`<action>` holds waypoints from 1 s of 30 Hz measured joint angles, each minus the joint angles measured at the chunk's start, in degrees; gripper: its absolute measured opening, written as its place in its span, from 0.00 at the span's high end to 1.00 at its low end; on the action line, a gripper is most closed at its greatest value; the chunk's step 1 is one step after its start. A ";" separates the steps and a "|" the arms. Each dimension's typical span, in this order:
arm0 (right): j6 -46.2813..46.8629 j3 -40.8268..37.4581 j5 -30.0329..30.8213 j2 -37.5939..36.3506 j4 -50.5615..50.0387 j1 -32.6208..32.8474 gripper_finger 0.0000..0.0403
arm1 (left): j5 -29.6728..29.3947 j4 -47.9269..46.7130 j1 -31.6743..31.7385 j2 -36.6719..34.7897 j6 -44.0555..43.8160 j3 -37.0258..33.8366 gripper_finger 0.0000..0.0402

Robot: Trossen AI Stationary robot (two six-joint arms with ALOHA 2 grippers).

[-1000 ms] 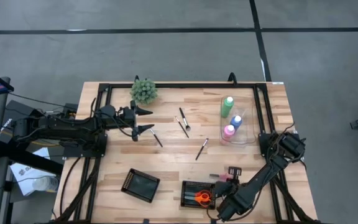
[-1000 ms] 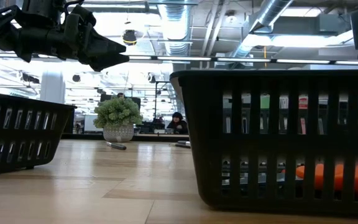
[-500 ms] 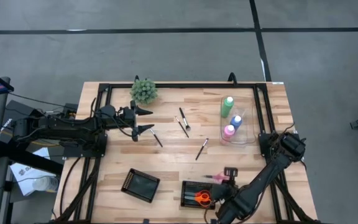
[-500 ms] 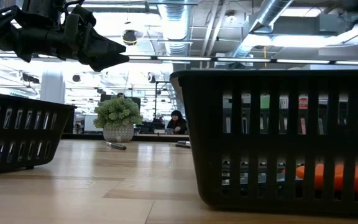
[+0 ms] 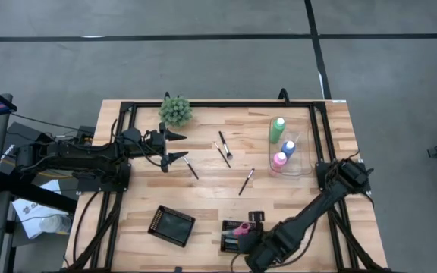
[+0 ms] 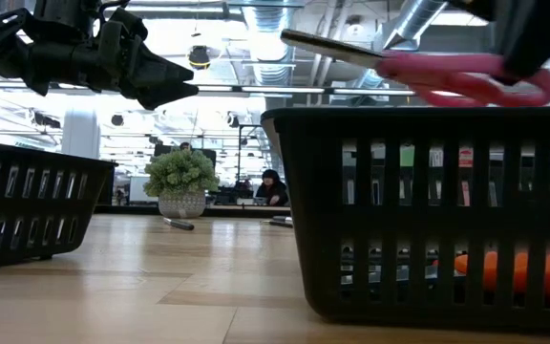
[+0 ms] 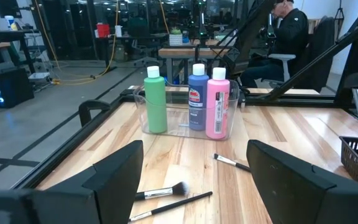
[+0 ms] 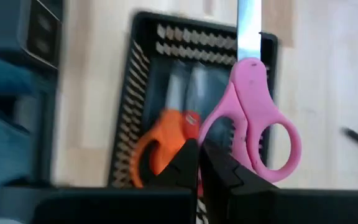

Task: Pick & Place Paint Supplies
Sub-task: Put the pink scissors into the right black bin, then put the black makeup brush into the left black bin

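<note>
Right claw [image 8: 199, 163] carried pink scissors [image 8: 253, 118] over basket [image 8: 143, 74].

The right claw [image 8: 198, 163] has its two dark fingers pressed tight together on one ring of the pink scissors [image 8: 253, 121]; the shiny blade points straight away from the claw; under them sits a black basket [image 8: 143, 93] with slits in its walls; orange scissors [image 8: 157, 146] lie inside it; the basket rests on the light wooden desk [image 8: 328, 74].
</note>
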 joint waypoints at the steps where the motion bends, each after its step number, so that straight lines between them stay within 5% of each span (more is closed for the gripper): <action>1: -0.13 -0.84 -1.06 -0.06 1.96 -0.52 1.00 | 0.00 0.00 0.02 -0.02 0.00 0.00 0.30; 11: 1.15 -6.77 -5.05 0.16 7.01 -1.69 0.95 | 0.00 0.00 0.02 0.00 0.04 0.00 0.30; 21: 2.76 -6.70 -4.96 0.03 8.09 -2.74 0.66 | 0.00 -0.31 0.02 0.00 0.02 0.01 0.30; 25: -2.02 -6.70 -3.70 -0.08 14.08 -2.91 0.56 | 0.00 -0.35 0.00 0.00 0.00 0.02 0.30; 30: -17.07 -6.70 5.91 -0.19 30.18 -2.07 0.53 | 0.00 -0.04 0.02 0.00 0.02 0.01 0.30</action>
